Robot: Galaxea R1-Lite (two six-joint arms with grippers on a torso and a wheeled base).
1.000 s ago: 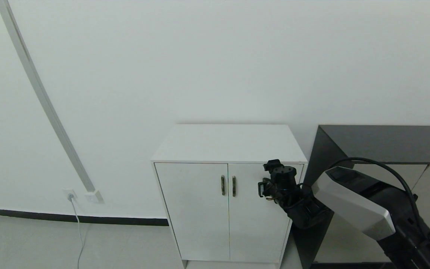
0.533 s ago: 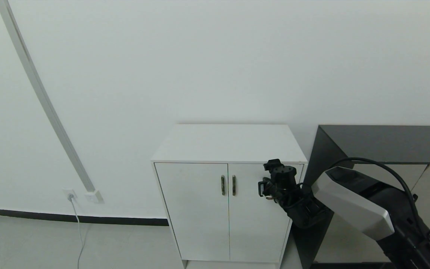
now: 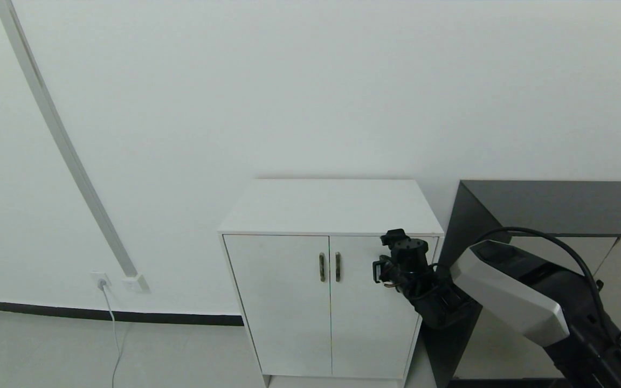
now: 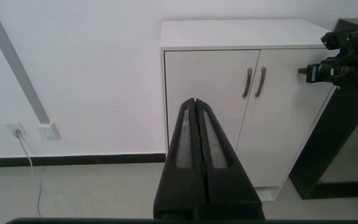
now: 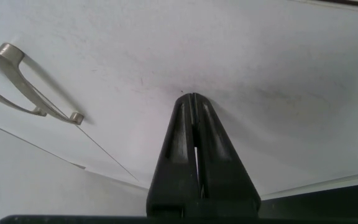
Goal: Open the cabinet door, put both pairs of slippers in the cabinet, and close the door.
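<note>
White two-door cabinet (image 3: 332, 207) stands upright on the floor, back against the wall. Left door (image 3: 281, 302) and right door (image 3: 367, 328) are both shut, meeting at the centre seam. Two slim vertical metal handles (image 3: 322, 267) flank that seam.

The cabinet (image 3: 332, 207) stands on the floor (image 3: 46, 350), back against the wall. Its two doors are shut, and the left handle (image 3: 322, 267) and right handle (image 3: 337, 268) sit side by side at the middle seam. A sideboard (image 3: 558, 207) stands just to its right. The right pincer (image 5: 192, 98) is before the right door, right of the handles, near the panel. The left pincer (image 4: 195, 104) is well back, facing the left door. Left of the cabinet, low on the wall, a socket (image 3: 100, 280) drops a cord (image 3: 115, 334) to the floor, and a cable duct (image 3: 62, 140) rises beside it.
</note>
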